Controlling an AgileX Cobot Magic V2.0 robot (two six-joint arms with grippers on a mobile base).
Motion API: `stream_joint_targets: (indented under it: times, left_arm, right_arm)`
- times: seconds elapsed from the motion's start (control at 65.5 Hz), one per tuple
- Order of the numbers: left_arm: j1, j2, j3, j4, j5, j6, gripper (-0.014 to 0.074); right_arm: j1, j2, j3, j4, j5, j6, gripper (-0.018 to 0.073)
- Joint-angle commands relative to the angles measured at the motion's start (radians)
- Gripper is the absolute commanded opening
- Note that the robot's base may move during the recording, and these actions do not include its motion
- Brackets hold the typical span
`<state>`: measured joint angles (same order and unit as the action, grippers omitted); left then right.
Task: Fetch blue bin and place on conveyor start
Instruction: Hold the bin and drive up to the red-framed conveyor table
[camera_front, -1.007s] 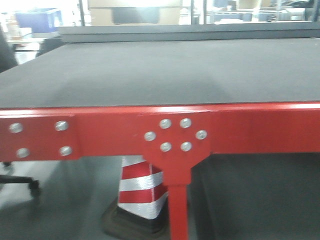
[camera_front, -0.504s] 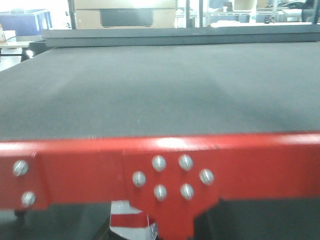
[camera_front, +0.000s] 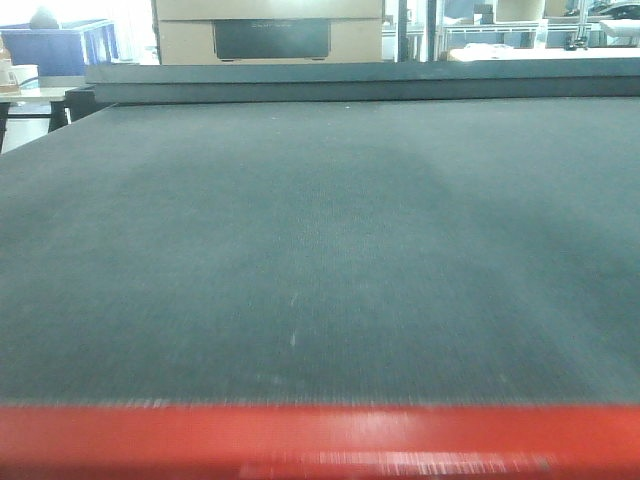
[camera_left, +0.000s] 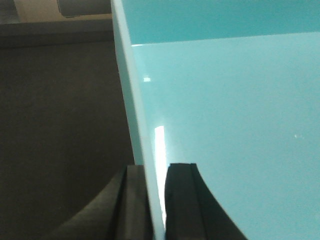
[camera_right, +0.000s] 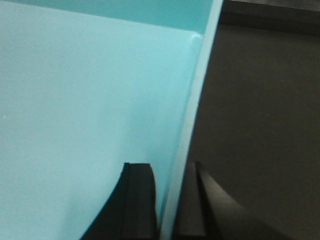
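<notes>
The blue bin (camera_left: 225, 100) is a light turquoise tub that fills the left wrist view and the right wrist view (camera_right: 85, 90). My left gripper (camera_left: 156, 200) is shut on the bin's left wall, one black finger outside and one inside. My right gripper (camera_right: 167, 200) is shut on the bin's right wall the same way. The dark charcoal belt of the conveyor start (camera_front: 320, 250) lies below the bin, seen beside it in both wrist views (camera_left: 60, 125) (camera_right: 260, 130). The bin and both grippers are out of the front view.
The conveyor's red frame edge (camera_front: 320, 440) runs along the bottom of the front view. A raised dark ledge (camera_front: 360, 75) crosses the belt's far end. Behind it stand a cardboard box (camera_front: 270, 35) and dark blue crates (camera_front: 70, 45) at far left.
The front view has moved forward and up: the red frame dropped to the bottom edge, its bolts and the striped cone left view, and the belt now fills the frame.
</notes>
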<state>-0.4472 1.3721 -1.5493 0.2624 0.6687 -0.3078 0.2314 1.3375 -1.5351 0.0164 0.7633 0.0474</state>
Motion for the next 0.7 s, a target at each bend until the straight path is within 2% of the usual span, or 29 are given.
stream_joint_targets:
  times: [0.0, 0.687]
  left_arm:
    - [-0.012, -0.012, -0.007, -0.049, -0.085, 0.016, -0.0111]
    - [-0.012, -0.012, -0.007, -0.049, -0.085, 0.016, -0.0111]
  right_arm:
    - [0.013, -0.011, -0.007, 0.058, -0.070, -0.027, -0.0151]
    - [0.013, -0.011, -0.007, 0.058, -0.070, -0.027, -0.0151]
